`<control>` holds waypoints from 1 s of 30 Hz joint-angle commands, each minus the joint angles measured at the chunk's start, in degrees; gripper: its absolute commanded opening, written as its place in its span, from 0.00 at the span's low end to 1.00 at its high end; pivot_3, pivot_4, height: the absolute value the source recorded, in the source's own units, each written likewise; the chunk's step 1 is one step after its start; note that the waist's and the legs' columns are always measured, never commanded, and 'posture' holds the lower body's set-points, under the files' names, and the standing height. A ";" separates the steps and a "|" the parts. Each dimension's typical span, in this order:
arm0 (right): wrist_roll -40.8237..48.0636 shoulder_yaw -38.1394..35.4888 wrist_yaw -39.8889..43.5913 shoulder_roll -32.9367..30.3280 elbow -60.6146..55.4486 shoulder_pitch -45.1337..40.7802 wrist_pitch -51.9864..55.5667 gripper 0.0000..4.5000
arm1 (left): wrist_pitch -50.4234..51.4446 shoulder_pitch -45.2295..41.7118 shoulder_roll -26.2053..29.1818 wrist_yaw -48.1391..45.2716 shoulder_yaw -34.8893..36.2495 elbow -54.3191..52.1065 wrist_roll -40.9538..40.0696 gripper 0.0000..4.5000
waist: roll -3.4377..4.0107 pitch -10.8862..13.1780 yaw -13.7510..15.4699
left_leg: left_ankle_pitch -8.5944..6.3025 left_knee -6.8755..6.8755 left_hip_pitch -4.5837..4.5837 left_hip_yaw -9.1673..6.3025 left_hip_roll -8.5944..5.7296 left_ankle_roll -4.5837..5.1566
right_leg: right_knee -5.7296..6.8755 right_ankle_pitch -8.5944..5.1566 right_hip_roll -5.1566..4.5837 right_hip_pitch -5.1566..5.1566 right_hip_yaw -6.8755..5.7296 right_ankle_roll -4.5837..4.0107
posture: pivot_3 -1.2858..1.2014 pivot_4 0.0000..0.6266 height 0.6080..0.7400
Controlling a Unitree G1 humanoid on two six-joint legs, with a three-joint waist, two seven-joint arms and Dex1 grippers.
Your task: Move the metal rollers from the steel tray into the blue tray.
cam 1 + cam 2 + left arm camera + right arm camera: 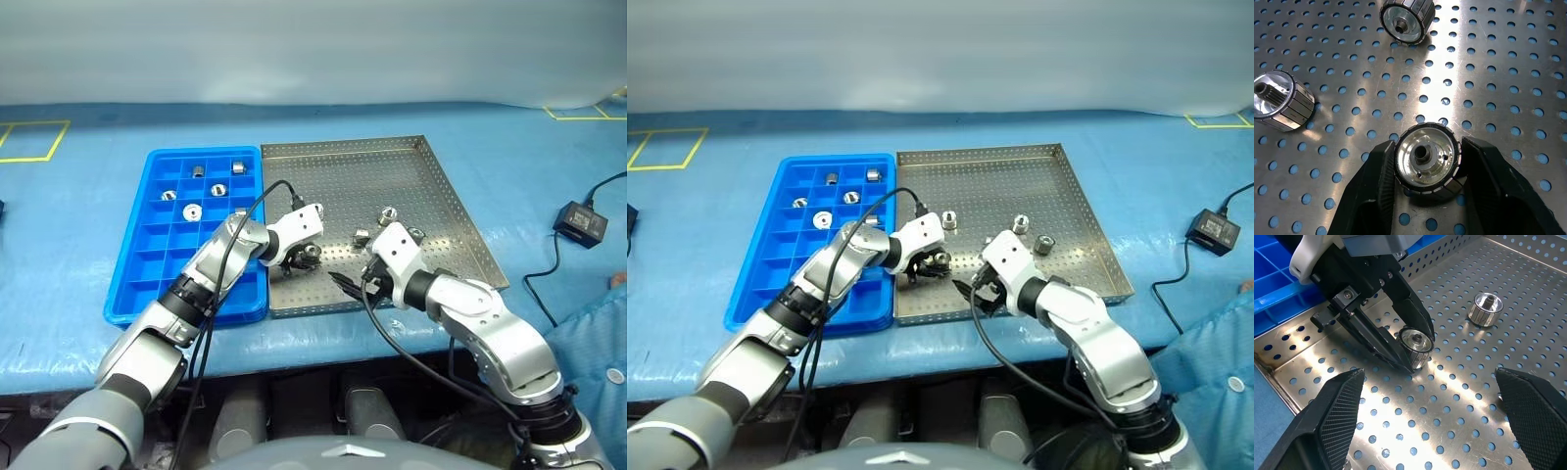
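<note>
My left pincer (1425, 196) has black ribbed fingers (1374, 191) around a shiny silver roller (1427, 159) banded with dark segments. Under it, the steel tray (441, 196) is grey, dotted with holes showing blue. Beside it sits the bright blue tray (147, 264), gridded in squares.

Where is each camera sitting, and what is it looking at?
Left and right eye views: from the head, looking down at the blue tray and steel tray; both arms show.
Left wrist view: on the left arm, looking along the left end effector, shut on a roller.
Right wrist view: on the right arm, with the open right end effector.
Both wrist views share that gripped roller.
</note>
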 commanded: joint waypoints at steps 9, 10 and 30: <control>0.67 2.57 1.95 0.91 2.30 -2.02 -0.16 1.00 | 1.23 1.52 2.18 -1.17 4.77 -7.52 -2.56 0.41 | 0.00 0.01 -0.09 | 0.00 -0.06 -0.01 0.07 0.00 0.00 | 0.00 0.00 0.02 -0.07 0.12 0.00 | 0.48 0.24 1.00; 0.69 2.78 2.03 0.98 2.41 -2.14 -0.23 1.00 | 1.83 1.98 2.90 -1.38 5.76 -9.52 -3.32 0.41 | -0.01 0.01 -0.12 | 0.00 -0.06 -0.01 0.07 0.00 0.00 | 0.00 0.00 0.02 -0.08 0.14 0.00 | 0.48 0.24 1.00; 1.39 4.06 4.39 2.13 3.72 -6.04 -1.86 1.00 | 20.87 20.25 2.26 36.71 44.99 -33.80 -3.03 0.41 | -0.22 0.03 1.98 | 0.01 -0.17 0.26 0.15 0.03 -0.01 | 0.05 0.03 0.09 0.08 0.31 0.06 | 0.54 0.24 1.00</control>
